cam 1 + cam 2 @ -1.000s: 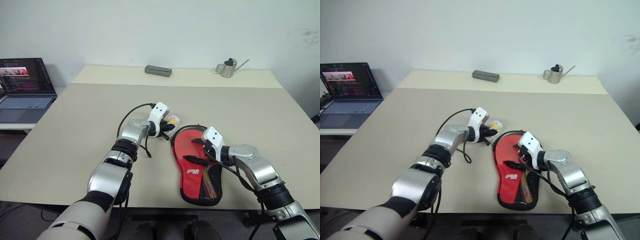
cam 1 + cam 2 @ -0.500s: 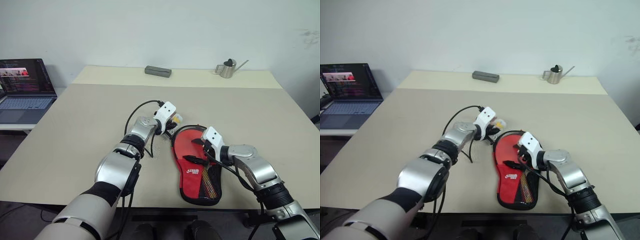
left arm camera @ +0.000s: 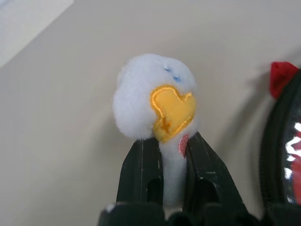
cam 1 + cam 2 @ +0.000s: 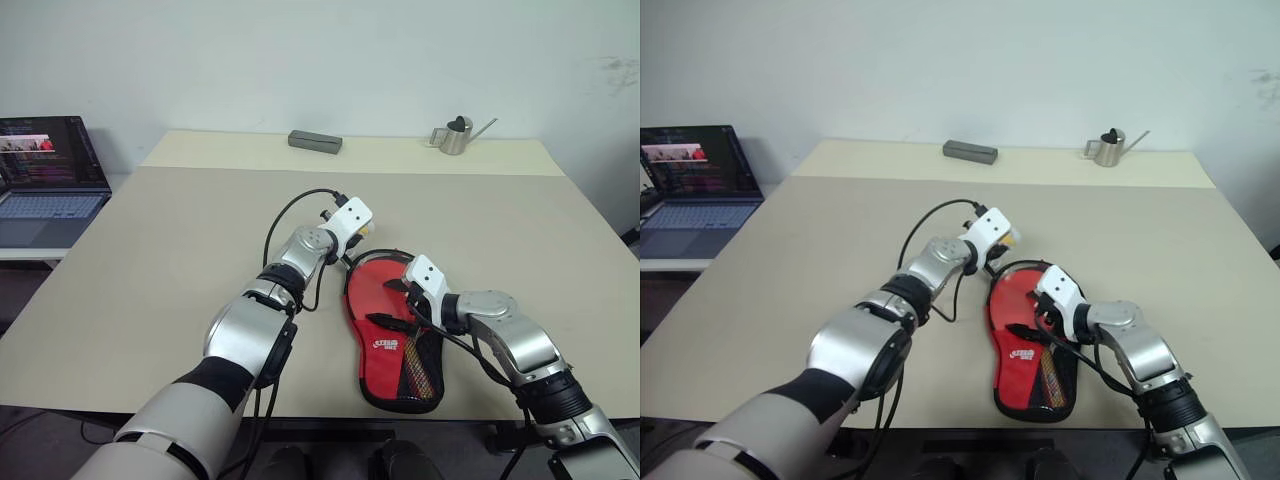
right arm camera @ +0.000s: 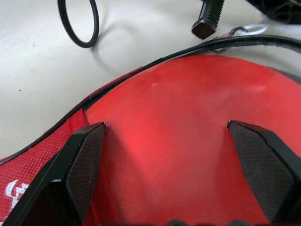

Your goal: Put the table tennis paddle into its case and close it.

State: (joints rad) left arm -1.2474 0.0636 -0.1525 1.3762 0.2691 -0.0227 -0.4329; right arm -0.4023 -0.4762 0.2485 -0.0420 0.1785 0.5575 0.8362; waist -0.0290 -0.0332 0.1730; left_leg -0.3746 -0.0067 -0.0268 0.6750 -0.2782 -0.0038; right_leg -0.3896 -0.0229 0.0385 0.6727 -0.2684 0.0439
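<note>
The lower part of the plush charm [image 3: 157, 101] is hidden between the left end effector [image 3: 172, 167] fingers; the case [image 3: 282, 141] beside them is cut off.

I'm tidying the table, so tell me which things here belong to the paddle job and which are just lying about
Job: case, paddle lying inside it, white-yellow charm pinched by the left gripper, right gripper open over the paddle.
Lying about: laptop, grey box, small watering can.

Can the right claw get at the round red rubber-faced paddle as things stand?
No. The right claw hangs open just above the round red rubber-faced paddle, which lies in the open black fabric case; the case's clear plastic window covers it. The left claw is busy pinching the white-yellow plush charm.
</note>
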